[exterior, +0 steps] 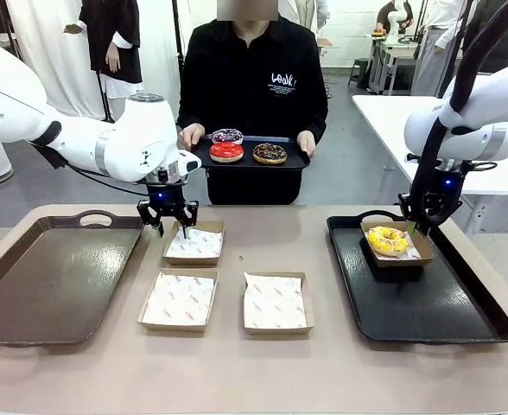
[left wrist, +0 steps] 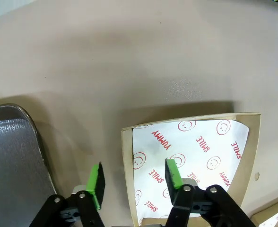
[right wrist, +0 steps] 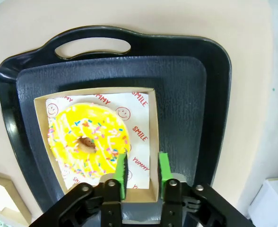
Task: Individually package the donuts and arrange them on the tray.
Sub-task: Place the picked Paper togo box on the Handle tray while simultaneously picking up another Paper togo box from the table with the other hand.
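Note:
The yellow donut (exterior: pixel 387 239) (right wrist: pixel 89 142) lies in a paper-lined box (right wrist: pixel 154 142) at the back of the black tray (exterior: pixel 435 311) on the right. My right gripper (exterior: pixel 418 226) (right wrist: pixel 143 156) hangs over that box's rim, jaws a little apart astride its wall. Across the table, the person holds a small black tray (exterior: pixel 297 161) carrying the purple donut (exterior: pixel 227 136), the red donut (exterior: pixel 226 152) and the chocolate donut (exterior: pixel 269 153). My left gripper (exterior: pixel 173 230) (left wrist: pixel 134 165) is open, its fingers astride the left wall of an empty lined box (exterior: pixel 193 242) (left wrist: pixel 191 142).
A brown tray (exterior: pixel 55 277) (left wrist: pixel 11 156) lies at the left of the table. Two more empty lined boxes (exterior: pixel 178 300) (exterior: pixel 276 303) sit in the middle front. The person's hands grip the small tray's ends, beyond the far edge.

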### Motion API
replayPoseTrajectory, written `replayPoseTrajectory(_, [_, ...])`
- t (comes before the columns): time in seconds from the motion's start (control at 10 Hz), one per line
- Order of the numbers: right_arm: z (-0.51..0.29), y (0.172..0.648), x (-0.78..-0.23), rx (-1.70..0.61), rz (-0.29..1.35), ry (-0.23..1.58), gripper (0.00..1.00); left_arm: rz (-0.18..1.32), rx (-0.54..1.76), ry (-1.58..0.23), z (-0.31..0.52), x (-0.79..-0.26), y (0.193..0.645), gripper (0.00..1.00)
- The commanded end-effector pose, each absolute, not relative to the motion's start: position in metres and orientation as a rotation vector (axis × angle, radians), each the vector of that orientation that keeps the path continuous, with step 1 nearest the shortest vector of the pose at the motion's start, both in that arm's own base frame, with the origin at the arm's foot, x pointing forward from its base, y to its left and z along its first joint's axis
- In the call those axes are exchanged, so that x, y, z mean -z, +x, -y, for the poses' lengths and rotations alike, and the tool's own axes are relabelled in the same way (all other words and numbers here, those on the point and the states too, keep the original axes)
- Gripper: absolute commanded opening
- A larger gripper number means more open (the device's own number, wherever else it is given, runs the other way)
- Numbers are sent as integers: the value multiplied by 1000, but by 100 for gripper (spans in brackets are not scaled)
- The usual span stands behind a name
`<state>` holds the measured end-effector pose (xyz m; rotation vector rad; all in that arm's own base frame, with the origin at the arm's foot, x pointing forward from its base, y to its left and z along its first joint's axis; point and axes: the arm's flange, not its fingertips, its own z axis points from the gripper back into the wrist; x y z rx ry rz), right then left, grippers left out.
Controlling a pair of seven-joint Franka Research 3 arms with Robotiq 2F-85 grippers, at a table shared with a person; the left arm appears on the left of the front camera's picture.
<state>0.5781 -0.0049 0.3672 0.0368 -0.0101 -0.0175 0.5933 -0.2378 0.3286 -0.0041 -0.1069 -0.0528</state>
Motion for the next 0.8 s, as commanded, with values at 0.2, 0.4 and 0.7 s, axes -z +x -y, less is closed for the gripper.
replayPoseTrajectory(0.2, [3,583,-368,35,4,45,95,136,29,21,237,-327,585,0])
replayPoseTrajectory(0.4, [3,581,-368,33,-1,50,100,139,29,21,237,-327,584,0])
replayPoseTrajectory(0.7, [-1,573,-373,24,6,40,100,145,31,21,236,-329,582,0])
